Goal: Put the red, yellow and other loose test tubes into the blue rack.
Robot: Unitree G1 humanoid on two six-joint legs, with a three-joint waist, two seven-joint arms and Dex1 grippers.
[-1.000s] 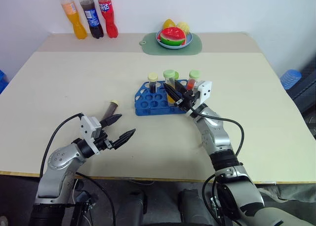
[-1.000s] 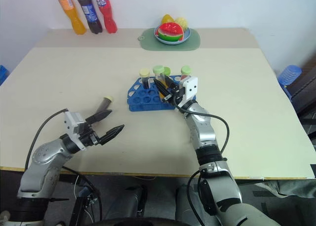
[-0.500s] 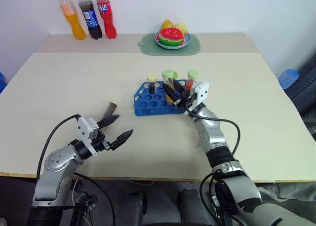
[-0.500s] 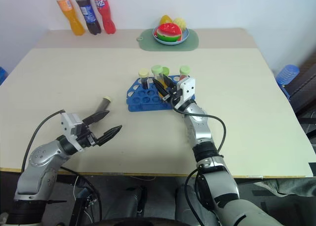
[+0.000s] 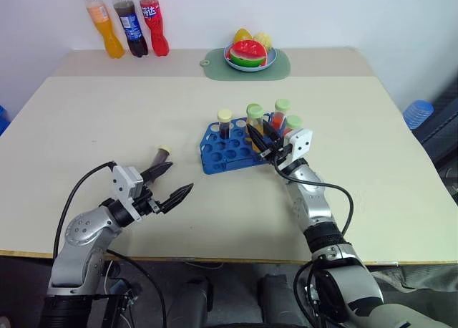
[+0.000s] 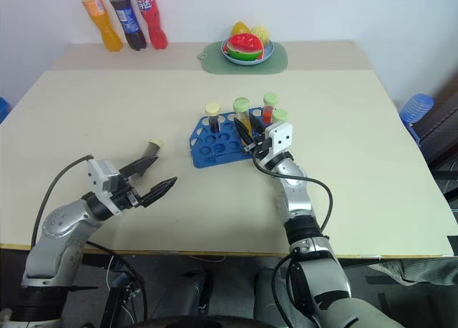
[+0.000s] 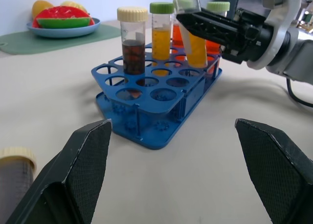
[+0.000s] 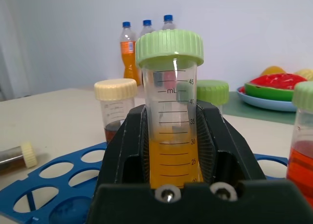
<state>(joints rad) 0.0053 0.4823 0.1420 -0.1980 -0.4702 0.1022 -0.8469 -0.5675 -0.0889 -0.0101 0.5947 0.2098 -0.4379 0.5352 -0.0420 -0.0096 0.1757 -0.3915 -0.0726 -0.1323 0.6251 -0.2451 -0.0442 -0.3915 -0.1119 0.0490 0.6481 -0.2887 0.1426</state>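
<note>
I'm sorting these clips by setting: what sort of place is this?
Probably an indoor robot test room, staged as a lab bench: a plain beige table against a white wall, a bright blue plastic tube rack, and three soda bottles.

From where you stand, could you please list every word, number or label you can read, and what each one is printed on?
"45", "mL", "40", "35", "30", "25": the scale on the yellow tube held in the right gripper.
The cream-capped tube behind it bears faint marks, too pale to read.
The soda bottles have labels, too small to read.
The blue rack bears no text.
</note>
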